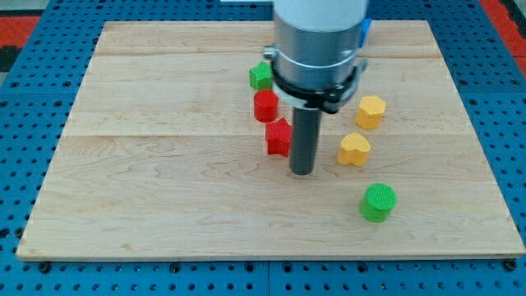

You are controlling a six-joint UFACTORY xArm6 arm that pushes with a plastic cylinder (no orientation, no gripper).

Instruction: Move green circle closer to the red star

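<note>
**Counter stock: seven blocks, one rod**

1. Green circle [378, 202]. Nearest the view's bottom, right of centre. Stands flat on the counter [164, 205], alone; touches nothing. Well apart from the red star, below and to the right of it.

2. My tip [302, 173]. Lower end of the dark rod, set on the wood near the centre. Just beside the red star, on its right; whether they touch cannot be told. Green circle lies down and to the right, clear of the tip. The arm carries no gripper, so nothing is spread, pressed together or pinching.

3. Yellow heart [354, 150]. Right of the rod, above the green circle, apart from both.

4. Red star [279, 137]. Centre, left of the rod.

5. Red circle [265, 106]. Just above the red star, close to it.

6. Yellow hexagon [370, 111]. Above the heart, toward the right.

7. Green block [260, 76]. Far back, just above the red circle; shape looks like a star, partly hidden by the arm housing.

8. Blue block [365, 31]. At the top, behind the housing; only an edge shows.
</note>
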